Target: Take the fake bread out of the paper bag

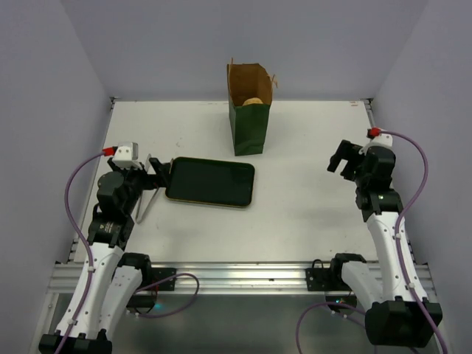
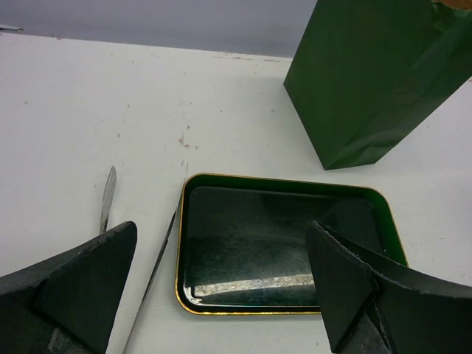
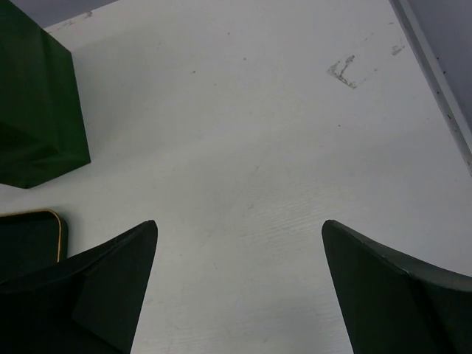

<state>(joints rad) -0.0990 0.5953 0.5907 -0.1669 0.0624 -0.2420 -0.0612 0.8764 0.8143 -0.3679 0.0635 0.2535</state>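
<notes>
paper bag (image 1: 249,110) upright on bench (image 1: 310,206), 1 bun (image 1: 253,102) showing inside | left pincer (image 1: 158,171), right pincer (image 1: 341,159) both released | bun likely light, rigid, slick: pinch across middle

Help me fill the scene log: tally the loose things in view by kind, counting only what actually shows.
paper bag: 1
fake bread, only the piece showing in the bag's mouth: 1
tray: 1
metal tongs: 1
Total: 4

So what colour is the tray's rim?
Gold, edging the dark tray; clearest in the left wrist view.
</notes>
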